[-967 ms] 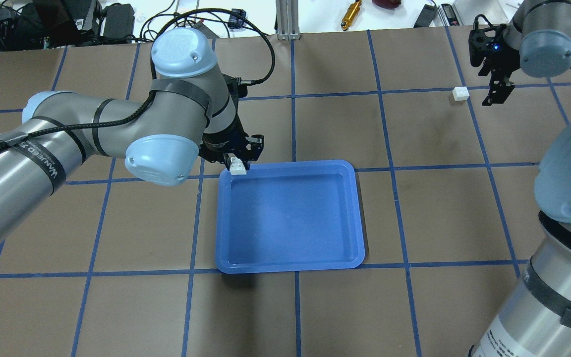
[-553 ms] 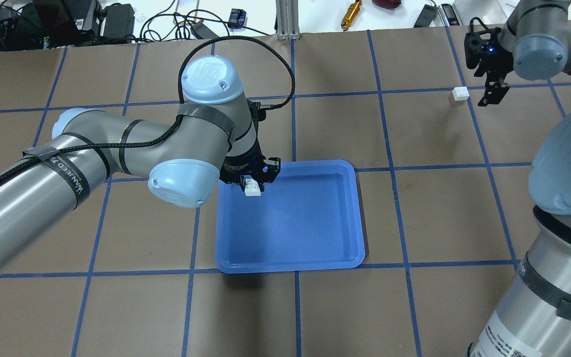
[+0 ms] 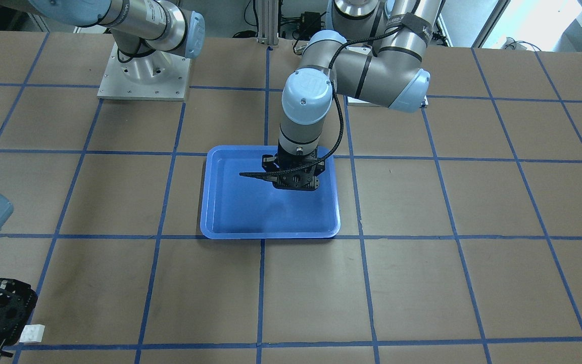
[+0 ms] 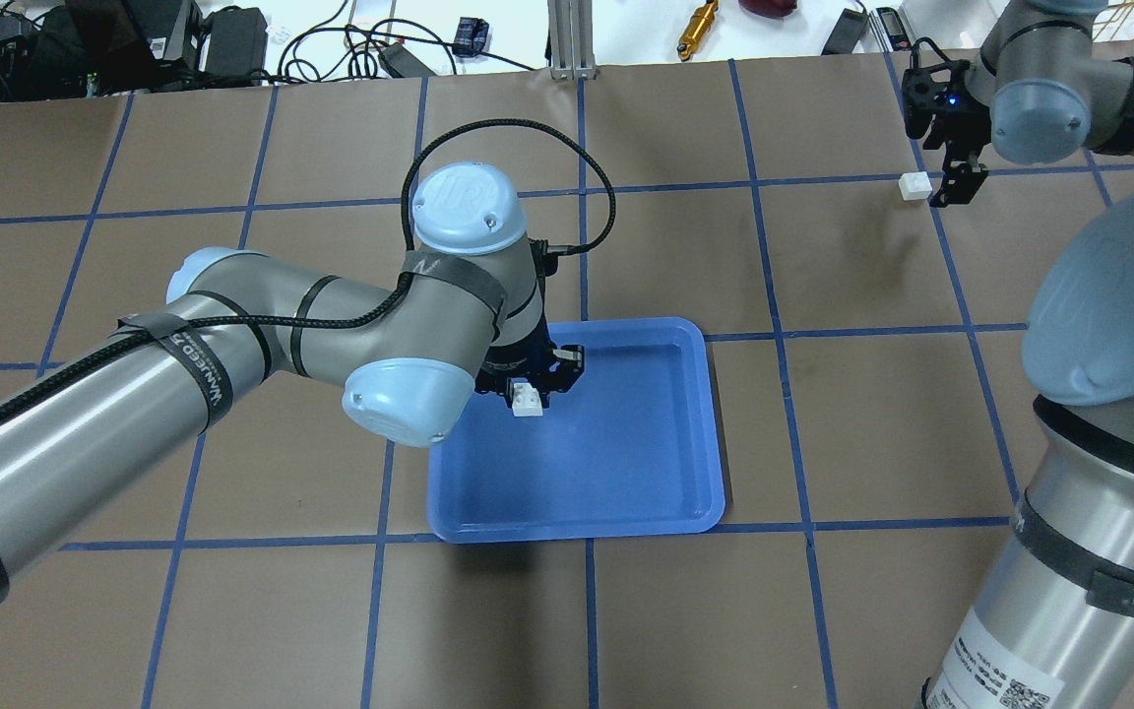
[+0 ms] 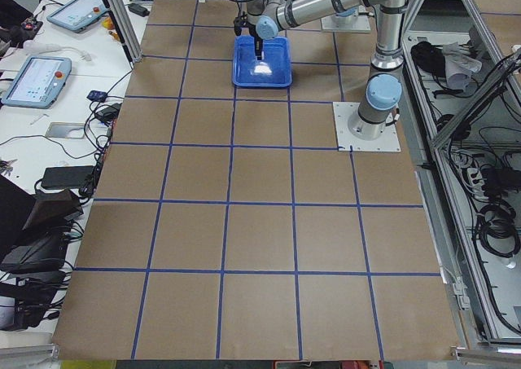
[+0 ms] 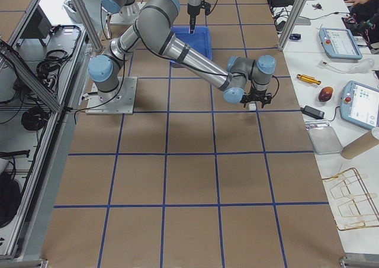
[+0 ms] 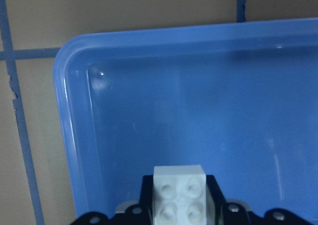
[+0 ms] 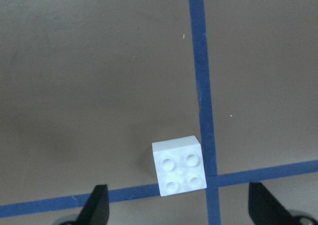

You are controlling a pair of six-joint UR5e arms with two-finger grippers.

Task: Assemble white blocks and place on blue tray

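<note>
Block (image 7: 180, 192) sits pinched between left fingers (image 7: 213, 191) above blue tray (image 7: 74, 135).

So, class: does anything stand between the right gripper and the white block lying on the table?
Nothing visible does. The loose white block sits on the brown table beside a blue tape crossing. The right gripper is open close by; its wrist view shows only bare table between them.
</note>
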